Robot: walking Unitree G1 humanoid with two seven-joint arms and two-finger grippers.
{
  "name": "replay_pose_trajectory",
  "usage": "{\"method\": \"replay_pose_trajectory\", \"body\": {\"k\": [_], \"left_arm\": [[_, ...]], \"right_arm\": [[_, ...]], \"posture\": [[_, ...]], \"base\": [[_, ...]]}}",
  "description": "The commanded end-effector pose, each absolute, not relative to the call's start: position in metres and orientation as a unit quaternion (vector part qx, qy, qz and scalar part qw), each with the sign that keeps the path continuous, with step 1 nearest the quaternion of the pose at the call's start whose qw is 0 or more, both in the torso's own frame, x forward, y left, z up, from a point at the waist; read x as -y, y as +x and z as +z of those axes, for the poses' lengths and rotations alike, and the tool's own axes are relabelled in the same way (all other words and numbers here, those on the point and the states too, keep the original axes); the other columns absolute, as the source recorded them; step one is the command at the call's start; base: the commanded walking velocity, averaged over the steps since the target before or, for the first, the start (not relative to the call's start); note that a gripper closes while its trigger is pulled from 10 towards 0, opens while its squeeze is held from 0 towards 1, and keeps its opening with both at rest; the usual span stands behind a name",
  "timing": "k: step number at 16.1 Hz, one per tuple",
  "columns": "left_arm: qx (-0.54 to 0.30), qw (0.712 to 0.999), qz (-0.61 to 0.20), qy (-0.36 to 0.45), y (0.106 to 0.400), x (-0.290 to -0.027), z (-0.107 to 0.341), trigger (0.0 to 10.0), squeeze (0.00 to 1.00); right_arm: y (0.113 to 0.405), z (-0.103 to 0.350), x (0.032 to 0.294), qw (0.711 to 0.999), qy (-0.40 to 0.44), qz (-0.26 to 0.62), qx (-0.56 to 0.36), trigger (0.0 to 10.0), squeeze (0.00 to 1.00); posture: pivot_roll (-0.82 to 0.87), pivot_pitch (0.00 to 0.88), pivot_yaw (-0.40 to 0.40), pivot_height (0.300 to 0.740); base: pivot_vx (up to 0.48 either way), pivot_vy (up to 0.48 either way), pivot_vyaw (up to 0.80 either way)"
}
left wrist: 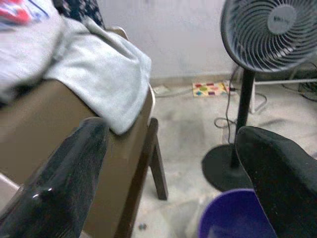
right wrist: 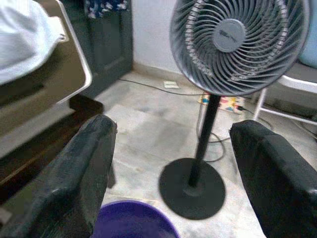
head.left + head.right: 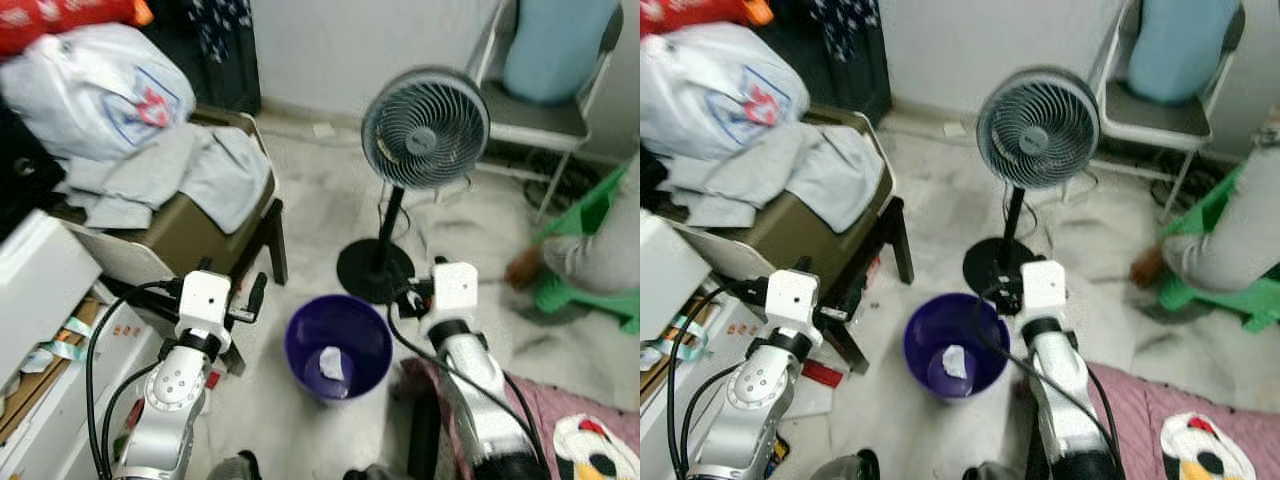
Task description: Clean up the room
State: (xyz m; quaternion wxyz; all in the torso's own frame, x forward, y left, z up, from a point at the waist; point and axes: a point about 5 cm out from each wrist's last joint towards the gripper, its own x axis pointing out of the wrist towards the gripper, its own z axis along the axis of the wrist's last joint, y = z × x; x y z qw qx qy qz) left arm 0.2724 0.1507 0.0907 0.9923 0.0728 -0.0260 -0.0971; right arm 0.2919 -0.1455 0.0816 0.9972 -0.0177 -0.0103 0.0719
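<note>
flanking the purple bin [image 3: 338, 350] — left gripper [image 1: 173, 173] and right gripper [image 2: 171, 168], both spread, empty.

Both grippers — left [image 1: 173, 173], right [image 2: 173, 168] — agape

Bin [image 3: 338, 346] before fan [image 3: 424, 128] (chair [image 3: 190, 225] to its right).

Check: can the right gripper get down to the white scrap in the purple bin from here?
Probably yes: the right gripper is open beside the bin, whose mouth is uncovered over the scrap.
</note>
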Motion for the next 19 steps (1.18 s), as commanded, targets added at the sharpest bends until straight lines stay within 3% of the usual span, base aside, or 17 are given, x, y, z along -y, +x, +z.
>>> {"method": "replay_pose_trajectory", "body": {"k": [1,3,8,11,12,14,19], "left_arm": [[0.026,0.992,-0.097,0.08,0.269,-0.15,0.088,10.0,0.0],[0.024,0.994,-0.076,0.07,0.269,-0.157,0.087,10.0,0.0],[0.032,0.991,-0.098,0.081,0.27,-0.151,0.088,10.0,0.0],[0.032,0.994,-0.086,0.061,0.27,-0.151,0.089,10.0,0.0],[0.041,0.995,-0.088,0.034,0.27,-0.15,0.093,10.0,0.0],[0.043,0.994,-0.098,0.028,0.269,-0.146,0.092,10.0,0.0],[0.042,0.994,-0.098,0.035,0.266,-0.145,0.092,10.0,0.0]], "right_arm": [[0.286,0.083,0.145,0.997,-0.014,0.078,0.009,10.0,0.0],[0.272,0.077,0.148,0.997,-0.018,0.08,-0.003,10.0,0.0],[0.271,0.089,0.143,0.997,-0.013,0.081,-0.001,10.0,0.0],[0.293,0.11,0.127,0.991,-0.043,0.114,0.048,10.0,0.0],[0.31,0.117,0.126,0.991,-0.051,0.11,0.06,10.0,0.0],[0.317,0.114,0.132,0.993,-0.063,0.089,0.051,10.0,0.0],[0.286,0.094,0.144,0.998,-0.021,0.063,0.009,10.0,0.0]], "posture": [[-0.04,0.074,-0.026,0.74],[-0.05,0.088,-0.018,0.74],[-0.05,0.119,-0.033,0.74],[-0.04,0.104,-0.029,0.74],[-0.04,0.102,-0.026,0.74],[-0.03,0.096,-0.03,0.74],[-0.04,0.112,-0.058,0.74]], "base": [[0.0,0.0,0.0],[0.0,0.0,0.0],[0.0,0.0,0.0],[0.0,0.0,0.0],[0.0,0.0,0.0],[0.0,0.0,0.0],[0.0,0.0,0.0]]}}
